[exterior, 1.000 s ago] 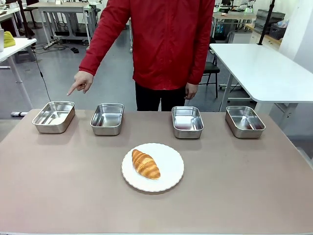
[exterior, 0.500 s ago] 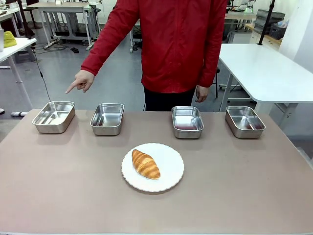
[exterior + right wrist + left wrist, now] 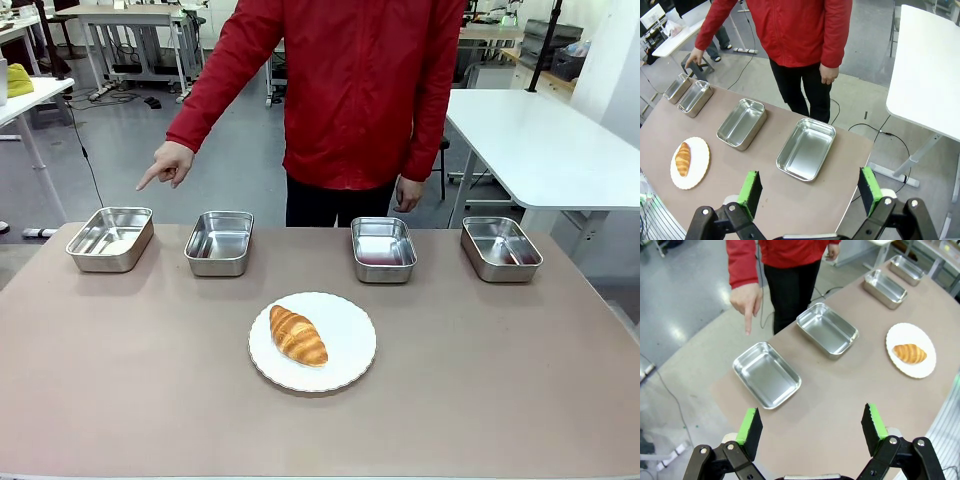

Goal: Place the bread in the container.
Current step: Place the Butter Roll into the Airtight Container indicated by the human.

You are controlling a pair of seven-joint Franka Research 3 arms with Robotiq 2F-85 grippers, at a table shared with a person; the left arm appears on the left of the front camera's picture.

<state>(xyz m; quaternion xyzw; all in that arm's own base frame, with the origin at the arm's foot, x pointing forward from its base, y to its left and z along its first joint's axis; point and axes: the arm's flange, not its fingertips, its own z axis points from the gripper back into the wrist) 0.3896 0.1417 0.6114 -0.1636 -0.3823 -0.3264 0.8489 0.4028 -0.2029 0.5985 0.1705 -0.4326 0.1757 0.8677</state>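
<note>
Little changed since a second ago: slight sidestep by the person toward the robot's right, then settled. Pointing hand [image 3: 165, 166] kept above the far-left pan. Bread, plate and pans unmoved.

Takes that pointed-at pan as the container [image 3: 110, 262]: empty, at the far edge of the table [image 3: 500, 400] on the robot's left, first in a row of four pans.

Bread [image 3: 298, 335] lying on the white plate [image 3: 350, 352], left of its centre, near the middle of the table, well apart from every pan, long axis slanted.

Left tool [image 3: 811, 424] high above the table's left end, pads wide apart, gripping nothing. Right tool [image 3: 809, 184] likewise high over the right end, pads wide apart, empty.

Probably light, soft and flaky: crushes under a hard squeeze and sheds crust, with glossy ridges perhaps a little slick. Best taken across the thick middle, one pad on each long flank, square to the long axis. Better not taken at the tapered ends, likely to tear or let it pivot. Calls for a gentle close, just enough to lift. Worth watching the plate too: smooth and shallow, apt to slide under a push from the pads. Looks like a job for the left tool, nearer the container.
</note>
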